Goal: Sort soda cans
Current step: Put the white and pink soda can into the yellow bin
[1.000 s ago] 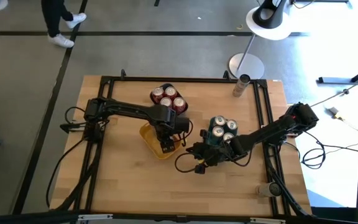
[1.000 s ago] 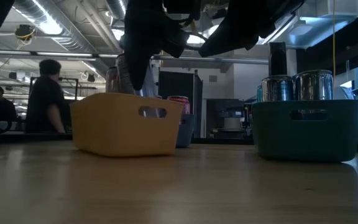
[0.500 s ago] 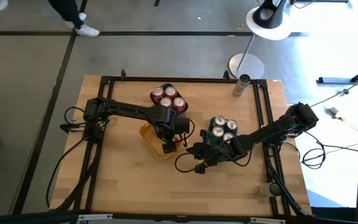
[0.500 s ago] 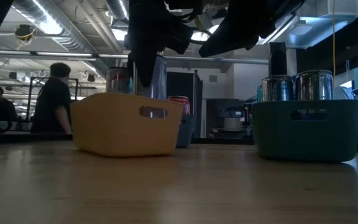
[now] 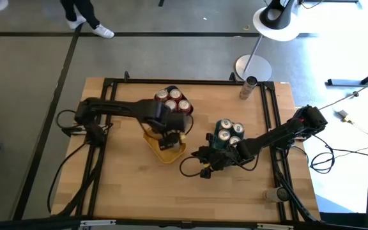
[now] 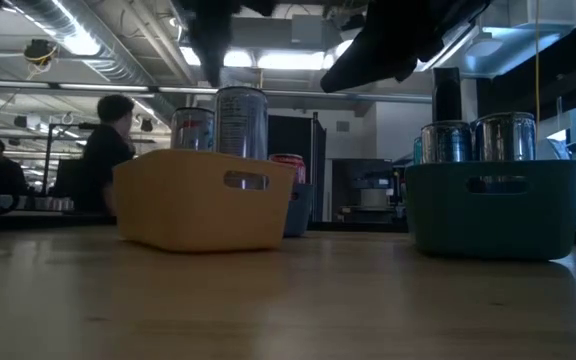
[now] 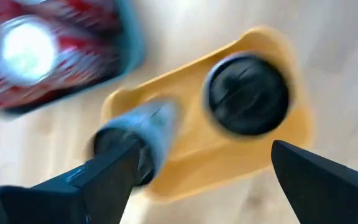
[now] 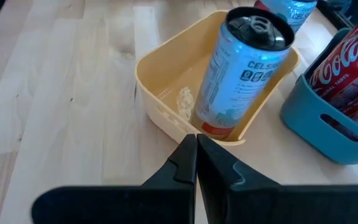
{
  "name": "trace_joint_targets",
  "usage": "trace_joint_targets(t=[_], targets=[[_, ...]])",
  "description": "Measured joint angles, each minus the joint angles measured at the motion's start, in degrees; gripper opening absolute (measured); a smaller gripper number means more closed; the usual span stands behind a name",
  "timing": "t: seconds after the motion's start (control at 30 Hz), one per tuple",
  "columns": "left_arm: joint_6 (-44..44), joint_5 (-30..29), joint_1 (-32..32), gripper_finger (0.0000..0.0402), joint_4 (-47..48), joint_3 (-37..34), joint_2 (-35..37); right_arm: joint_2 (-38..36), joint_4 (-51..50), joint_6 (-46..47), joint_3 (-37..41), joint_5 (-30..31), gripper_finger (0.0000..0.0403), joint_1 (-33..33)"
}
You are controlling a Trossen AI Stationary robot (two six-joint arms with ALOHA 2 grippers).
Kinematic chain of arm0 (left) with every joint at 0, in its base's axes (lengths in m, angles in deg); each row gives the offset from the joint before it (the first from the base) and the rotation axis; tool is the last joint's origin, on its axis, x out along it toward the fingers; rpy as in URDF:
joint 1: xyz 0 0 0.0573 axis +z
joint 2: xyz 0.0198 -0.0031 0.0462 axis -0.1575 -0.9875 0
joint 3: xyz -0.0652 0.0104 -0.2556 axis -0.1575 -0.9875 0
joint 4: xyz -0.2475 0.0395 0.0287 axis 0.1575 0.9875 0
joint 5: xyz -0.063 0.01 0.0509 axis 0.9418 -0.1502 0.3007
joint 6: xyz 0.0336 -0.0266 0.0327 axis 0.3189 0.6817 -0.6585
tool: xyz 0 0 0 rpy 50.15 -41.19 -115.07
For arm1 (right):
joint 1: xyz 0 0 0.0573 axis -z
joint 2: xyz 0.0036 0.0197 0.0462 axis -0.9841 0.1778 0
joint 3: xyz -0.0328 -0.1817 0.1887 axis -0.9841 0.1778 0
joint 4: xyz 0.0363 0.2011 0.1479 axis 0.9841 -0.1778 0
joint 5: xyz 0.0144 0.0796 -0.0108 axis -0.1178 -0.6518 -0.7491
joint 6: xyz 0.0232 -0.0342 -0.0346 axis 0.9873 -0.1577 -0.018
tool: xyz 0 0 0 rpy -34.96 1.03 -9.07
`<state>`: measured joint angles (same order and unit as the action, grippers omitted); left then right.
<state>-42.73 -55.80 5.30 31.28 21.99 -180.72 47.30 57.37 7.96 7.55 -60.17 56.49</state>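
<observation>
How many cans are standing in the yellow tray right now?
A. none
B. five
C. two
C: the low view shows two cans standing up out of the yellow tray, and the left wrist view looks down on the same two tops inside it.

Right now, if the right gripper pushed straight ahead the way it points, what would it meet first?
Probably the yellow tray: its near wall sits just past the shut right gripper, with a pale Celsius can standing inside behind it. Depth is hard to judge.
</observation>
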Motion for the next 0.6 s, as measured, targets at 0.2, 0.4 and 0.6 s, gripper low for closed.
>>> trace_joint_targets(t=[0.2, 0.4, 0.6], targets=[[8.98, -10.77, -5.08, 0.0350, 6.46, -3.15, 4.82, 0.00, -0.33, 0.64, 0.00, -0.45, 0.0012, 0.00], [20.60, -13.79, -9.40, 0.0344, 4.64, -20.10, 13.63, 0.00, -0.36, 0.68, 0.00, -0.44, 0.0012, 0.00], [29.16, -12.15, -10.50, 0.0309, -11.27, -39.17, 24.38, 0.00, 0.30, 0.70, 0.00, 1.30, 0.0012, 0.04]])
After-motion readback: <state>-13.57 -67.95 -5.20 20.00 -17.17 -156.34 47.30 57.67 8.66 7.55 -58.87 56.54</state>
